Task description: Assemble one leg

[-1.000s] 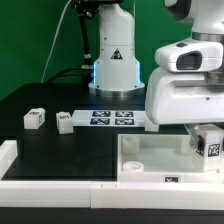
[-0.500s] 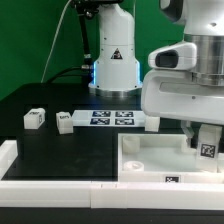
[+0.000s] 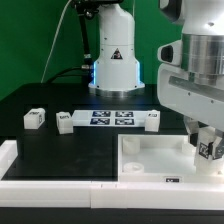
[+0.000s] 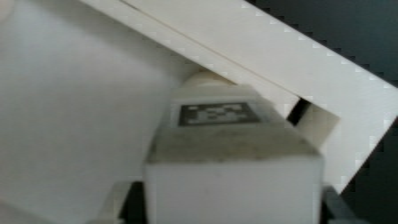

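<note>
Here, in the exterior view, the arm's gripper (image 3: 207, 146) hangs low at the exterior view's right, over the large white tray-like panel (image 3: 150, 158). Its jaws pinch a leg (image 3: 209, 148), a small white post bearing a black-and-white square tag on its visible side. The leg stands upright between the jaws, at the panel's far right portion, inside or just above the raised rim; whether its lower end touches the panel floor cannot be told.

The panel acts as a shallow container: a raised wall runs round its edge, and a rounded socket (image 3: 133, 165) shows near its corner at the exterior view's left. Apart from the held leg, the visible part of its recess holds no loose part. A small tag (image 3: 171, 180) marks its front wall.

On the black bench (image 3: 40, 100), two more legs lie well apart from the panel: one (image 3: 35, 118) toward the exterior view's left, another (image 3: 65, 122) just beside the marker board (image 3: 112, 119). A further leg (image 3: 152, 121) stands at the board's end toward the exterior view's right.

In the wrist view, the held leg (image 4: 228, 150) fills the lower middle, its tag (image 4: 217, 113) facing the camera, with the panel's white wall (image 4: 231, 45) crossing diagonally behind it. Dark edges of the jaws flank the leg's upper end on both sides.
</note>
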Available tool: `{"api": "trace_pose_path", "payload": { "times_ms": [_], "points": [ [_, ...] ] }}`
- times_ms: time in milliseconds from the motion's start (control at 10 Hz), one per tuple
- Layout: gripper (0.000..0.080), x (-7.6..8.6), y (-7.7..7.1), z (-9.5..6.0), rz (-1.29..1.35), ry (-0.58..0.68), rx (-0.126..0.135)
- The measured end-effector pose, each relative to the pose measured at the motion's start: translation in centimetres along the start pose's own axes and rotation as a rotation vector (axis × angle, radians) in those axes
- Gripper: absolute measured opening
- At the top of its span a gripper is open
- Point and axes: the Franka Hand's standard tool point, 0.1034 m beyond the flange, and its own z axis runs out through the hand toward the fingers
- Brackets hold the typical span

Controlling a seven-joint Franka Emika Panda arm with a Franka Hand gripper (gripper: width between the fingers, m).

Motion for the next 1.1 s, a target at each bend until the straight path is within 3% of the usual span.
{"api": "trace_pose_path", "payload": {
  "times_ms": [200,300,400,500,1100],
  "points": [
    [0.0298,-0.06,-0.02,0.04,0.061,-0.005,0.002],
    [0.0499,-0.1,-0.02,0.04,0.0,-0.005,0.002],
    [0.0499,-0.32,-0.07,0.04,-0.031,-0.006,0.001],
    [0.0621,-0.71,-0.09,0.02,-0.121,-0.009,-0.005],
    [0.0649,-0.8,-0.1,0.06,-0.883,-0.001,-0.008]
  ]
}}
